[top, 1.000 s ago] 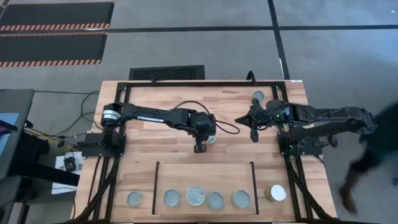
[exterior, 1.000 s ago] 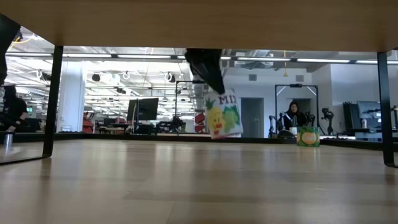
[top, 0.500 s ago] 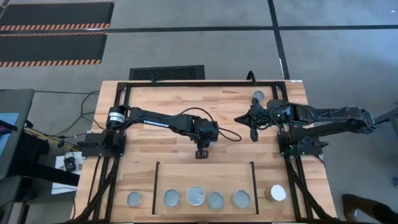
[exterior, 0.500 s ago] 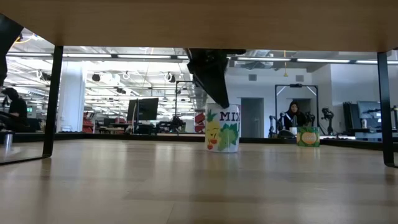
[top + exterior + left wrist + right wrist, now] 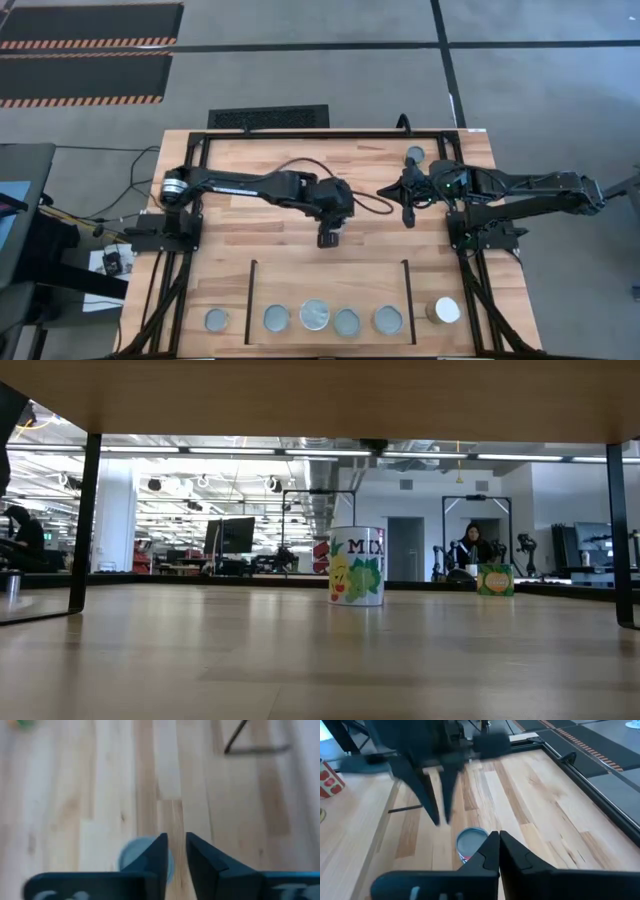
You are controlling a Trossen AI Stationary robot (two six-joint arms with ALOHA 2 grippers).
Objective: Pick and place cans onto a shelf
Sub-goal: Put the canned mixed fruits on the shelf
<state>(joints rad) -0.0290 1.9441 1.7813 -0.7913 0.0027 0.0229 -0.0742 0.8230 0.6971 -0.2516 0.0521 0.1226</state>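
The tabletop (image 5: 250, 225) is made of pale butcher-block planks with a fine, straight grain, ringed by a thin black metal frame (image 5: 300, 133).

At the middle of the high view the left end effector (image 5: 327, 240) points toward the lower edge. Its two dark, wedge-shaped fingers stand slightly apart and hold nothing. In its wrist view the round, silver-grey top of a can shows just under the fingertips.

The low view shows that fruit-label can (image 5: 356, 566) as a short cylinder standing upright on the wood just right of centre. It has a printed label of yellow and green fruit, and nothing touches it.

The right end effector (image 5: 408, 218) hangs right of centre in the high view. Its tapered fingers are pressed together and empty.

Along the lower edge of the high view lies the shelf (image 5: 330, 280), a smooth light-wood rectangle between two thin, straight black bars. Four cans sit on it in a row:
- a silver-topped can (image 5: 276, 319)
- a wider can (image 5: 314, 314)
- a greyish can (image 5: 347, 322)
- another silver can (image 5: 388, 319)

A lone grey-topped can (image 5: 217, 320) stands outside the left bar. A white-topped can (image 5: 445, 310) stands outside the right bar. One more far can (image 5: 415, 155) stands at the upper right of the tabletop.
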